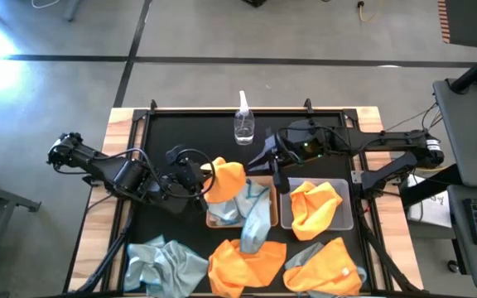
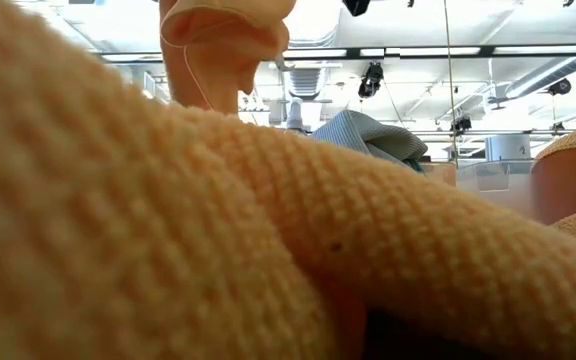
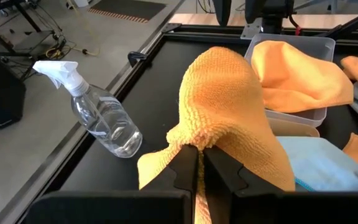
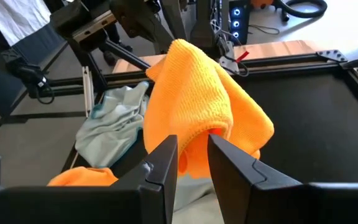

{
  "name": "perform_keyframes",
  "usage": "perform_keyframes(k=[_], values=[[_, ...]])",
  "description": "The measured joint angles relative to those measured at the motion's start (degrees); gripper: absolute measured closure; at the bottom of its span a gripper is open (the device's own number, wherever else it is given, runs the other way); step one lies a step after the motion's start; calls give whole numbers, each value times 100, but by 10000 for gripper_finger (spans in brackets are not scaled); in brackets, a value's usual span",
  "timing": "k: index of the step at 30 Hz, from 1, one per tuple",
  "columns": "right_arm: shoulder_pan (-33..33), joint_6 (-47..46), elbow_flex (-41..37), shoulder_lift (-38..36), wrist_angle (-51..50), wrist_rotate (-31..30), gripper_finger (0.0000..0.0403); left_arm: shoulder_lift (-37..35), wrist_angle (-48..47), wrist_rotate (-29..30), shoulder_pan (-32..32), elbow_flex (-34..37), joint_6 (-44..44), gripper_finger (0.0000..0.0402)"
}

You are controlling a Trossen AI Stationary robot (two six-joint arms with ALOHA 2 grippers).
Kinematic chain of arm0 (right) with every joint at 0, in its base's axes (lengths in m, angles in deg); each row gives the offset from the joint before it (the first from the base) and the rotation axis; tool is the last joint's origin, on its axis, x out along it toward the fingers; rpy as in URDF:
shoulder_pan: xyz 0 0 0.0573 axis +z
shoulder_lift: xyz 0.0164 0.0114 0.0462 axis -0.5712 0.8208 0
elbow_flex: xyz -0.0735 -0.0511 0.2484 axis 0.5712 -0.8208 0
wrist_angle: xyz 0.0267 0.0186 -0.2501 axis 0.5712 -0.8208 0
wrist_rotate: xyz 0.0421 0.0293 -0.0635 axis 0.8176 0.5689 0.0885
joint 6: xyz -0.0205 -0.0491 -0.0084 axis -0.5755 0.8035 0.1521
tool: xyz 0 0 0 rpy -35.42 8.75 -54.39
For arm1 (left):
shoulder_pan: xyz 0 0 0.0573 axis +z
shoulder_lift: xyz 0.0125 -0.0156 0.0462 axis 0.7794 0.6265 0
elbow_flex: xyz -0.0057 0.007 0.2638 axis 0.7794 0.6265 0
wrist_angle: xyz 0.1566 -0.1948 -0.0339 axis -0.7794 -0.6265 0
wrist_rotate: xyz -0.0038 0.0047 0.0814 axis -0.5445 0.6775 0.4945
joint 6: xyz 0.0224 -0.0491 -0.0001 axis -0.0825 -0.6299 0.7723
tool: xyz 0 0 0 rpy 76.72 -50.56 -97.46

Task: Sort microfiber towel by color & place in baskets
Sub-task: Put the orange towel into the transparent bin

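Note:
A bright orange microfiber towel point(image 1: 227, 178) is lifted over the tan basket point(image 1: 214, 222), hanging from my left gripper. My left gripper point(image 1: 199, 178) is shut on its left end, and my right gripper point(image 1: 253, 165) is open just to its right. A pale blue-grey towel point(image 1: 255, 213) drapes over the tan basket's near rim. The translucent grey basket point(image 1: 348, 217) holds another orange towel point(image 1: 313, 207). More orange point(image 1: 245, 265) and blue-grey point(image 1: 164, 261) towels lie along the near edge. The low view is mostly blocked by an orange towel point(image 2: 168, 230). My left gripper point(image 3: 199, 158) pinches a bunched fold point(image 3: 197, 138) of the orange towel between its two fingers, coming level from the table's left. The cloth rises in a hump beyond the fingers, clear of the table. My right gripper point(image 4: 193, 152) has nothing between its two fingers, coming from the table's right and far side. The cloth humps up beyond the fingers, several layers thick.
A clear spray bottle point(image 1: 243, 126) stands near the far edge, just beyond both grippers. A further orange towel with blue-grey cloth under it point(image 1: 325, 266) lies at the near right. Bare black mat shows at the far left point(image 1: 164, 136) and far right point(image 1: 346, 165).

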Motion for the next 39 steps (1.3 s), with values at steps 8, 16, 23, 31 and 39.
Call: perform_keyframes(k=[8, 16, 23, 31, 39], values=[[2, -2, -11, 83, -48, -1, 321, 0, 0, 0, 0, 0, 1, 400], [2, -50, -31, 271, 18, 30, 321, 0, -11, 0, 0, 0, 1, 400], [2, -50, -31, 436, 308, 36, 321, 0, -11, 0, 0, 0, 20, 400], [2, -50, -28, 520, 490, 235, 321, 0, -15, 0, 0, 0, 24, 400], [2, -257, -26, 520, 783, 957, 321, 0, -16, 0, 0, 0, 25, 400]])
